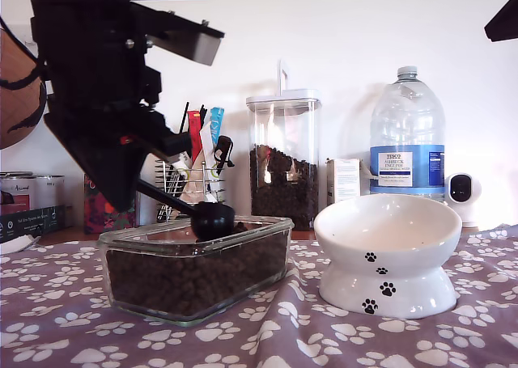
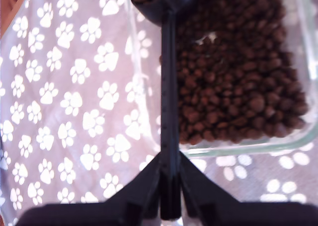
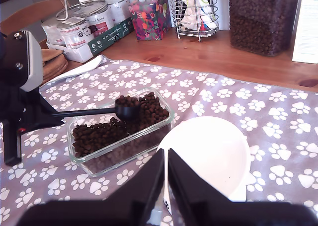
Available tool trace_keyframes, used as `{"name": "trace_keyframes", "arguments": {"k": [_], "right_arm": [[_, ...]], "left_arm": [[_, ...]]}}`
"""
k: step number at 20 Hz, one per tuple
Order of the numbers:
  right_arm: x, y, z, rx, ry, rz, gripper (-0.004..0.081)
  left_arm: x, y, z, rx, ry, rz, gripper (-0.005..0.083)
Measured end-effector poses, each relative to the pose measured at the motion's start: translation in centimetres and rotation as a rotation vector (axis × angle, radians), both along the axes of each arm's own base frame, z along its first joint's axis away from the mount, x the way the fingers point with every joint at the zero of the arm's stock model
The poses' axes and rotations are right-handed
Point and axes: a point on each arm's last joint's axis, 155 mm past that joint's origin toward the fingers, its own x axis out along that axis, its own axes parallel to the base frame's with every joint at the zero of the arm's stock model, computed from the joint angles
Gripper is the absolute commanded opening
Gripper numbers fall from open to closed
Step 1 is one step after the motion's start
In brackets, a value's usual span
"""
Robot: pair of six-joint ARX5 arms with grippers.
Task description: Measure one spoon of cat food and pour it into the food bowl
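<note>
**Entry: loaded scoop over the kibble dish — spill risks on the carry**

- **My first end effector** [image 2: 170, 196]: jaws closed on the tail of the spoon's handle; arm on the exterior view's left.
- **Spoon** [image 1: 212, 217]: black scoop, cup filled with cat food [image 2: 233, 82] pellets, held just above the kibble bed at the far end of the rectangular glass dish [image 1: 275, 232]. Handle slopes down toward the cup.
- **Food bowl** [image 1: 387, 232]: white, paw-printed, pedestal base, just beside the dish on the exterior view's right; appears empty.
- **My second end effector** [image 3: 166, 186]: holds nothing, hovering above the bowl's near side; its fingers lie almost together, though the tips are blurred.
- **Table** [image 1: 267, 327]: covered with a rumpled paw-print cloth.

**Hazards, as judged:**
1. Thin handle gripped at its far end: it may twist in the jaws and tip pellets out.
2. Cup must clear the dish's rim; a low path would knock it.
3. Bowl's rim tilts; a pour at the low edge could send pellets onto the cloth.
4. My second end effector sits close to the pour route; collision possible.
</note>
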Motion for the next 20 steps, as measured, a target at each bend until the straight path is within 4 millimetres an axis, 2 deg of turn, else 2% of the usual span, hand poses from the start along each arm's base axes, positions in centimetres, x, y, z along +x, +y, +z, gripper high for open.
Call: {"name": "trace_keyframes", "arguments": {"k": [3, 11, 20], "right_arm": [[0.0, 0.0, 0.0, 0.0, 0.0, 0.0, -0.001], [0.0, 0.0, -0.1, -0.001, 0.006, 0.0, -0.001], [0.0, 0.0, -0.1, -0.001, 0.006, 0.0, -0.001]], "left_arm": [[-0.3, -0.8, 0.2, 0.003, -0.018, -0.029, -0.0021], [-0.3, -0.7, 0.4, 0.01, -0.024, -0.03, -0.0021], [-0.2, -0.9, 2.9, -0.062, -0.079, -0.031, -0.0021]]}}
